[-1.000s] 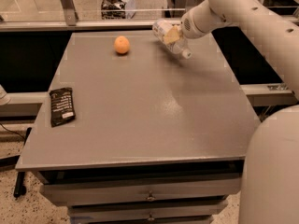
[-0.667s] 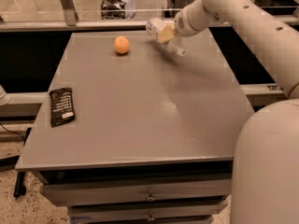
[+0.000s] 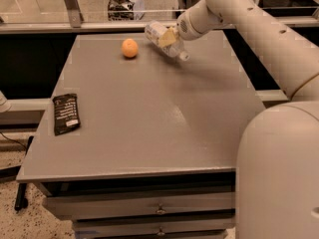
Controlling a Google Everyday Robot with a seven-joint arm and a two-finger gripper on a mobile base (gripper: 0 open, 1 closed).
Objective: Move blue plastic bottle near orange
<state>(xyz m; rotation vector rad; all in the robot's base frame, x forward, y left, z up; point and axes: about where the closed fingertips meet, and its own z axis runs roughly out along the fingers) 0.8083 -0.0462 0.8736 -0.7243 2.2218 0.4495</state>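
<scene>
The orange (image 3: 129, 48) sits on the grey table (image 3: 149, 113) near its far edge, left of middle. My gripper (image 3: 169, 36) is shut on the blue plastic bottle (image 3: 160, 35) and holds it tilted above the table, just right of the orange. The bottle's white cap (image 3: 184, 57) points down and to the right. The bottle and the orange are apart by about one orange's width.
A black packet (image 3: 66, 113) lies near the table's left edge. A rail and glass partition (image 3: 75, 14) run behind the far edge. My arm reaches in from the right, and the robot's white body (image 3: 279, 173) fills the lower right.
My gripper has carried the bottle leftward along the far side of the table, closer to the orange. The orange and the black packet have not moved.
</scene>
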